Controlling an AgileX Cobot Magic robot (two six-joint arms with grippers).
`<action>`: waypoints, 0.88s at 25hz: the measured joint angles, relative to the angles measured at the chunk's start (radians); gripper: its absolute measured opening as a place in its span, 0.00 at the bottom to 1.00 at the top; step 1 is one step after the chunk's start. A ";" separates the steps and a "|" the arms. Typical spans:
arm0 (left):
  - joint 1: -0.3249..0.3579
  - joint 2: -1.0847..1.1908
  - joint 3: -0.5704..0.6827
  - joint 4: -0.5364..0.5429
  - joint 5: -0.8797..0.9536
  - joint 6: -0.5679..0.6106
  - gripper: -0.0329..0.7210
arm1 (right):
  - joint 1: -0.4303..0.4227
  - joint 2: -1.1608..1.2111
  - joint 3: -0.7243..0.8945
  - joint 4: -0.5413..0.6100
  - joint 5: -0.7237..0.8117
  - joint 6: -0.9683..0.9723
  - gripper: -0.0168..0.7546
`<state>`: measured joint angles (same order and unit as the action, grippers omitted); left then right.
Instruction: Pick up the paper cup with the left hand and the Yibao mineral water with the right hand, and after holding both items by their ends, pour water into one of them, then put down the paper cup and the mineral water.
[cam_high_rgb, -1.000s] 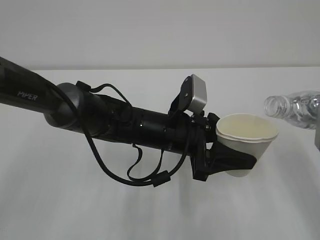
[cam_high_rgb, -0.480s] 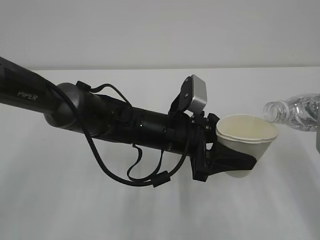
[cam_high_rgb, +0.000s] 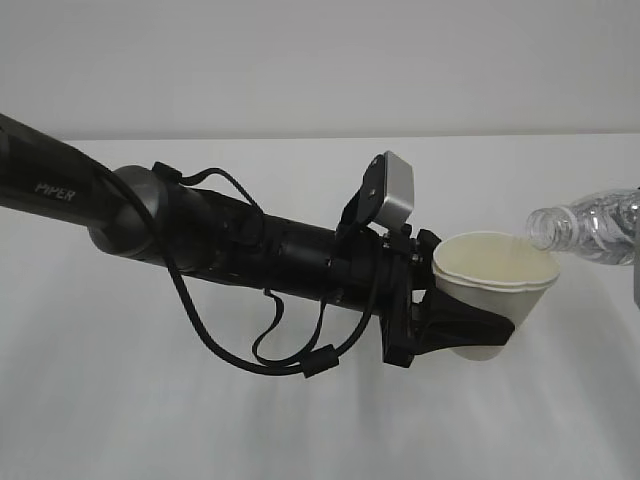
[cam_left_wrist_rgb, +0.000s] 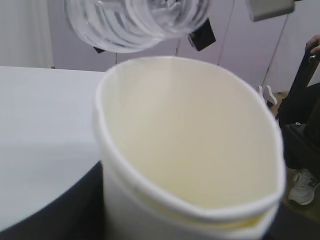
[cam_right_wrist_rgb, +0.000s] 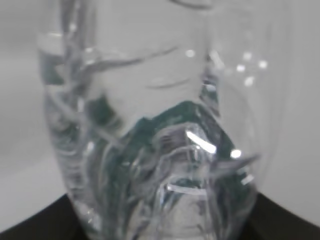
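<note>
My left gripper is part open around the white paper cup and holds it upright above the table, its rim squeezed into an oval. The cup fills the left wrist view, its cream inside showing. The clear Yibao mineral water bottle lies tilted at the right edge, its open neck over the cup's right rim. It shows above the cup in the left wrist view. The right gripper is out of the exterior view. In the right wrist view the bottle fills the frame between dark jaws.
The white table lies below both arms. The left arm with its looping cable reaches in from the left. A grey box sits near the left wrist. A dark block shows at the right edge.
The bottle has tipped further, its neck still over the cup's rim. The left arm with the cup has hardly moved.
</note>
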<state>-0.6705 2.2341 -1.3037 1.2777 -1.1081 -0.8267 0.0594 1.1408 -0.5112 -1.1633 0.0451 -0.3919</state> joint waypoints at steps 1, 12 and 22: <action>0.000 0.000 0.000 0.000 -0.001 0.000 0.62 | 0.000 0.000 0.000 -0.007 0.000 0.000 0.54; -0.002 0.000 0.000 0.002 -0.006 -0.008 0.62 | 0.000 0.000 -0.010 -0.024 0.000 0.000 0.54; -0.002 0.000 0.000 0.002 -0.006 -0.009 0.62 | 0.044 0.000 -0.012 -0.051 0.013 0.000 0.54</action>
<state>-0.6722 2.2341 -1.3037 1.2798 -1.1139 -0.8353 0.1038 1.1408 -0.5233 -1.2140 0.0580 -0.3919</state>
